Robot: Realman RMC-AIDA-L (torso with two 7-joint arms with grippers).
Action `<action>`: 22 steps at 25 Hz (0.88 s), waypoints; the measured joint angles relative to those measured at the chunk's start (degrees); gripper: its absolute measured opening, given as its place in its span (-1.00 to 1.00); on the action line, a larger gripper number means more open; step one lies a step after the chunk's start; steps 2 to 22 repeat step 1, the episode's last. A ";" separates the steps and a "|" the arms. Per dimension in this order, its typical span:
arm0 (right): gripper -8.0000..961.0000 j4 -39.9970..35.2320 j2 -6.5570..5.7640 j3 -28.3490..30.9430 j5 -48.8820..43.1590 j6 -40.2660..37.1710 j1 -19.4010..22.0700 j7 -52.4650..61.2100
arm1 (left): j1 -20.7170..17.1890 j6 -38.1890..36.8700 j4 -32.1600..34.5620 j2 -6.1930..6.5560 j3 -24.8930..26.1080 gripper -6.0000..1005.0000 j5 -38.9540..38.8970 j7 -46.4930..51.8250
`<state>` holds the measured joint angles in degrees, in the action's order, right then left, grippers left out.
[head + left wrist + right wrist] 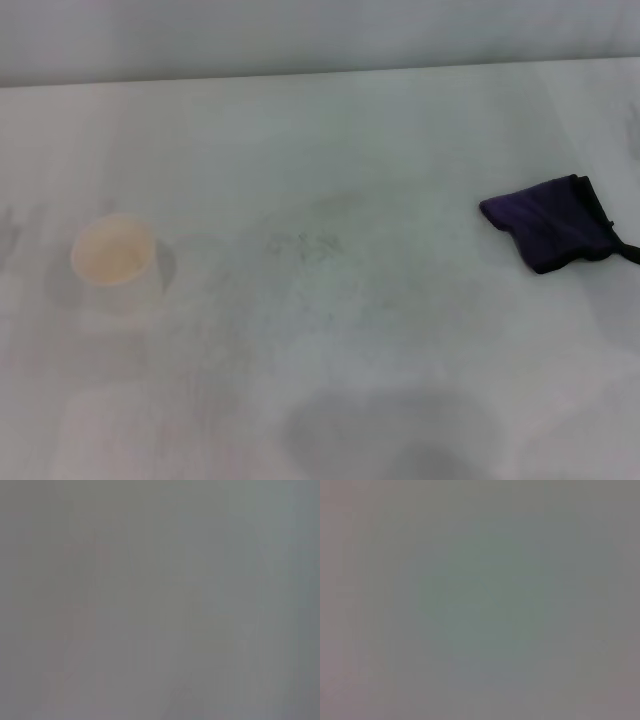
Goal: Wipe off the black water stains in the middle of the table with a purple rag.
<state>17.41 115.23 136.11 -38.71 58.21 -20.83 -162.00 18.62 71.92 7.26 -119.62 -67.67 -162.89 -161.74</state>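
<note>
purple rag (553,224) on table (400,130), no hand near

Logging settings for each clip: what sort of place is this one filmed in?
Probably a bare lab or test bench: a plain white table with faint grey scuffs, holding only a white paper cup and a folded purple rag. Neither gripper is in view.

Table (330,400) spanning the head view, rag (552,222) lying on it at the far right, cup (113,255) standing on it at the far left, faint marks (305,243) on the table between them, rag and cup well apart
</note>
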 joint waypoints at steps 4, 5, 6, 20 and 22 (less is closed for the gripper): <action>-0.19 -0.02 0.04 -0.02 0.02 0.05 0.00 -0.63 | 0.30 -0.03 -0.07 -0.01 -0.06 0.76 -0.01 0.00; -0.19 -0.02 0.04 -0.02 0.02 0.05 0.00 -0.63 | 0.30 -0.03 -0.07 -0.01 -0.06 0.76 -0.01 0.00; -0.19 -0.02 0.04 -0.02 0.02 0.05 0.00 -0.63 | 0.30 -0.03 -0.07 -0.01 -0.06 0.76 -0.01 0.00; -0.19 -0.02 0.04 -0.02 0.02 0.05 0.00 -0.63 | 0.30 -0.03 -0.07 -0.01 -0.06 0.76 -0.01 0.00; -0.19 -0.02 0.04 -0.02 0.02 0.05 0.00 -0.63 | 0.30 -0.03 -0.07 -0.01 -0.06 0.76 -0.01 0.00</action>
